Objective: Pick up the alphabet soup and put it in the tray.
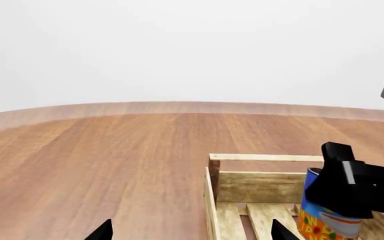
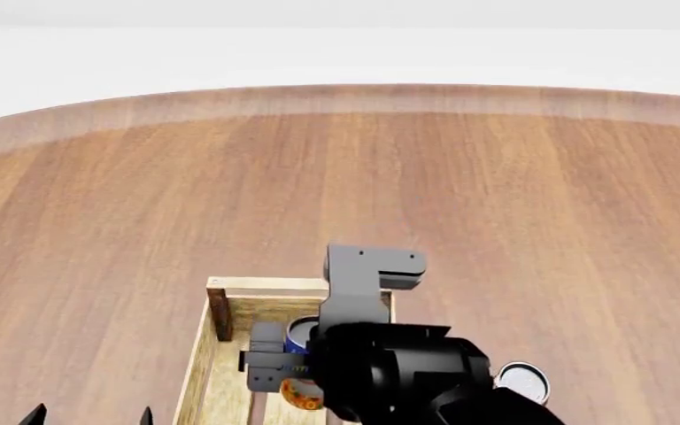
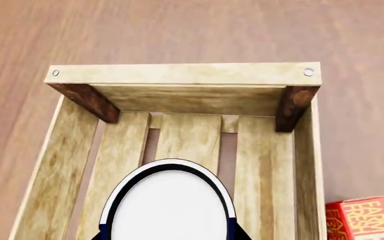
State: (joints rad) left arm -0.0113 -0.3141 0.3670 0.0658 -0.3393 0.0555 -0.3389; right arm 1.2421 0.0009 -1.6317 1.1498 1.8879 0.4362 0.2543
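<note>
Wood-grain table point(image 2: 494, 195) bears the tray point(image 3: 182, 74); right gripper point(image 2: 272, 365) clamps the alphabet soup point(image 1: 322, 220) above it.

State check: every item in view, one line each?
alphabet soup: upright, held by right gripper inside the tray; resting or not, cannot tell.
tray: upright on the table, holds only the soup.
right gripper: jaws shut on the can.
left gripper: open, empty.
second can: upright beside tray.

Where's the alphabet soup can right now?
The alphabet soup is held in the right gripper over the tray, near its far end.
</note>
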